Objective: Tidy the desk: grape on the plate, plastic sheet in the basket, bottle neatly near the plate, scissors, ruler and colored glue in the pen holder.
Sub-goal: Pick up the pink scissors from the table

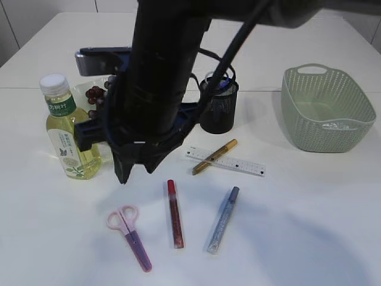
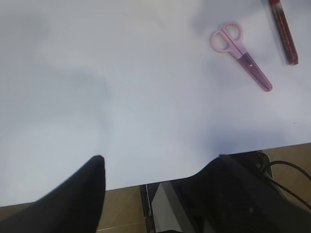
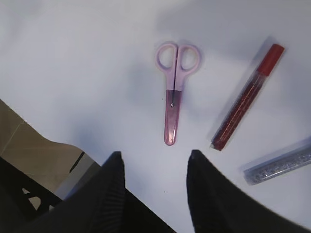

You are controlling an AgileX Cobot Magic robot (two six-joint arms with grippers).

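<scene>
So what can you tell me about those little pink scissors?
The scissors are small, with two pale pink loop handles of what looks like plastic. The blades are shut and sit inside a see-through purplish-pink sheath. They lie flat on the white table, near its front edge, with nothing touching them. A red glue stick lies beside them, apart. In the right wrist view the open right gripper is well above the table, not touching. They are not yet in the pen holder.

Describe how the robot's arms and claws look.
The arm is black and bulky, with black cables looping alongside it and dark blue parts near its lower end. The left claw and right claw each have two black fingers, the right one's finely ribbed.
</scene>
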